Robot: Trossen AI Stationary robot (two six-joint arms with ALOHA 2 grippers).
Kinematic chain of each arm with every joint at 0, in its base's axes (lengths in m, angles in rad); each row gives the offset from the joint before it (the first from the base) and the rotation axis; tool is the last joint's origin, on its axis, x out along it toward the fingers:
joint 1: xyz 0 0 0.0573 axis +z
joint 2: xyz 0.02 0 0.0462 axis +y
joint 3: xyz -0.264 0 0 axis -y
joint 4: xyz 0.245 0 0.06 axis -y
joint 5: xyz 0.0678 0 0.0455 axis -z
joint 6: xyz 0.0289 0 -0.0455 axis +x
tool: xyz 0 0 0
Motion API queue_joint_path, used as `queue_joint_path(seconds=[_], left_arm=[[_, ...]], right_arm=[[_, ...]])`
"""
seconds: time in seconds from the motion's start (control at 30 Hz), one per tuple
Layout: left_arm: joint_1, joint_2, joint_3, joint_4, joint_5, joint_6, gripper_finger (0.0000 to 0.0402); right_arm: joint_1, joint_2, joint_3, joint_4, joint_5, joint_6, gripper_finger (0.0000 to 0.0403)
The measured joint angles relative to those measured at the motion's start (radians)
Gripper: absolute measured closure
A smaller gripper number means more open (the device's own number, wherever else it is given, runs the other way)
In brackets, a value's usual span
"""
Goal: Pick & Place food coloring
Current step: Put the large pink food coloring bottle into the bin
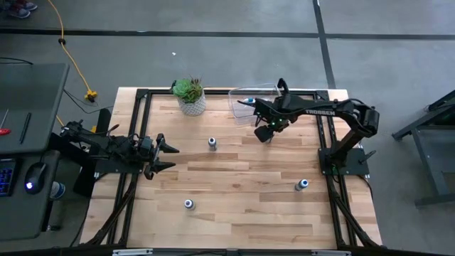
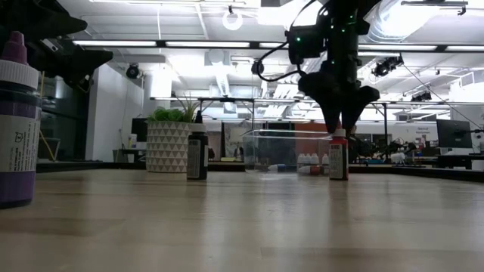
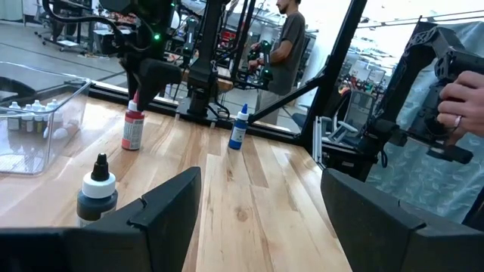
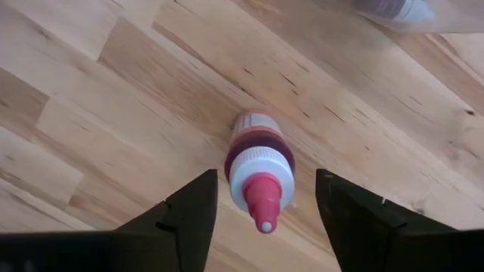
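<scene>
Right wrist view, gripper (image 4: 261, 200) open over red bottle (image 4: 257, 170)

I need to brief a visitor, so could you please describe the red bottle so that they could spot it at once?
Find the clear bin at the table's far edge, next to the plant. Just in front of the bin, the red bottle stands upright on the wood, directly under the right end effector, whose fingers straddle it without touching. It alone has a red tip; the other loose bottles are blue, black or purple.
</scene>
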Motion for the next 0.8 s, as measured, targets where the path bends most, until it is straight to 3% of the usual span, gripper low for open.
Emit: queue_joint_path(seconds=[0.8], left_arm=[[0.000,0.000,0.000,0.000,0.000,0.000,0.0130]], right_arm=[[-0.004,-0.001,0.002,-0.009,-0.045,-0.013,0.0302]])
